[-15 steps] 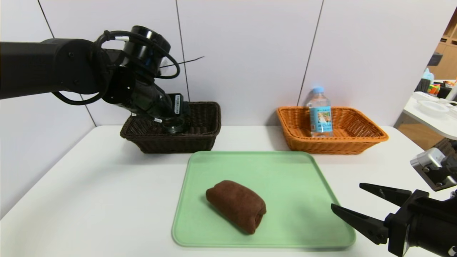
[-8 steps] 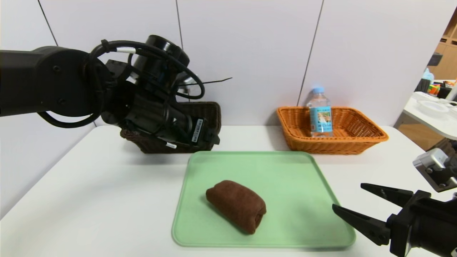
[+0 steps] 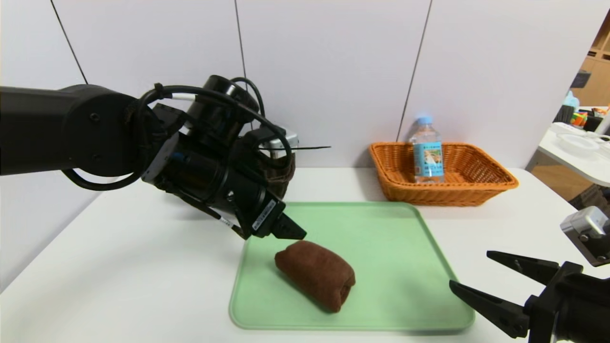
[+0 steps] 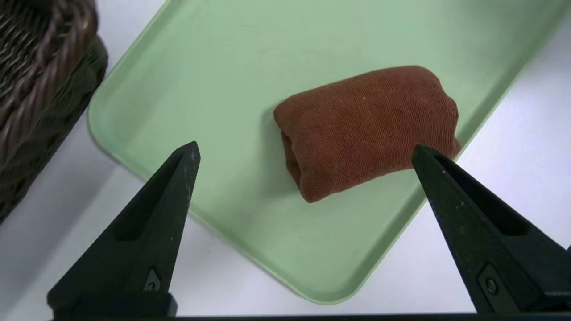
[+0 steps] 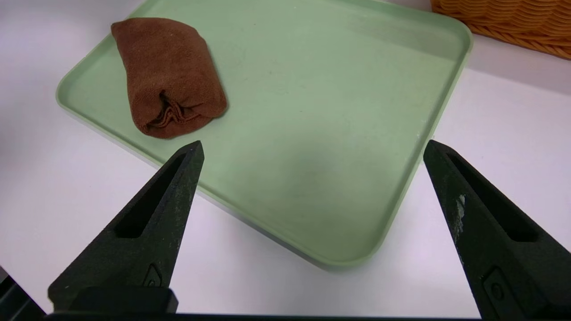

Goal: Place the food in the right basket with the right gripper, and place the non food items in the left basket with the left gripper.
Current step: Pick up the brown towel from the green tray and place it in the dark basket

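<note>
Towel [image 3: 315, 274] lies mid-frame, long axis slanting lower right; our left pincer [image 3: 286, 229], spread wide and empty, hovers just upper left of it, nearer than the right.

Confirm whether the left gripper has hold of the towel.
No, the left gripper is open above the towel, fingers apart and touching nothing.

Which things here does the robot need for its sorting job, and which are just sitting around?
Job:
brown towel
dark basket
orange basket
water bottle
left tool, open above towel
right tool, open, idle

Around:
green tray
white table
</note>
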`<state>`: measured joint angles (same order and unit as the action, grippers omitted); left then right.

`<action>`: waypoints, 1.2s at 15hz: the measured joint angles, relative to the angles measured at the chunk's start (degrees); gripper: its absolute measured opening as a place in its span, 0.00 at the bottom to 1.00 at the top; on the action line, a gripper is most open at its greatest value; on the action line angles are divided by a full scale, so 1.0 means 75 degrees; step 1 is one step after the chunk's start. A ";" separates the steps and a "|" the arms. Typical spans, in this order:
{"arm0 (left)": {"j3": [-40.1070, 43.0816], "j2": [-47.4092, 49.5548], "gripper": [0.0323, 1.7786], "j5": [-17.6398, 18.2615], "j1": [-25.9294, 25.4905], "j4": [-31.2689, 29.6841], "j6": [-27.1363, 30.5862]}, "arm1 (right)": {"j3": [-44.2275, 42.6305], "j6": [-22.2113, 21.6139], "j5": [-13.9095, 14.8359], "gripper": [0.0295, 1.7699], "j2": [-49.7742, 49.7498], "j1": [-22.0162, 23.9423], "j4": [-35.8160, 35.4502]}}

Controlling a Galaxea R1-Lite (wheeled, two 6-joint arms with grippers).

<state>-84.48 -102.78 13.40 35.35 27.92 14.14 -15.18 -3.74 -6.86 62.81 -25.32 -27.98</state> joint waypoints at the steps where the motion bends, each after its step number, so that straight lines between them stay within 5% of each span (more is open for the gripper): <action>1: 0.0015 -0.0093 0.95 0.0127 -0.0013 0.0003 0.0429 | 0.0044 0.0000 0.0000 0.96 -0.0083 0.0000 0.0044; 12: -0.0338 -0.0949 0.95 0.1889 -0.0267 0.0400 0.4997 | 0.0158 -0.0158 -0.0013 0.96 -0.0465 0.0000 0.0086; 18: -0.0783 -0.1323 0.95 0.2510 -0.0275 0.1087 0.6079 | 0.0195 -0.0163 -0.0015 0.96 -0.0465 -0.0002 0.0086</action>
<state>-90.36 -112.70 32.22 33.29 36.07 59.73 -13.71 -4.96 -6.97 59.32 -25.33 -27.33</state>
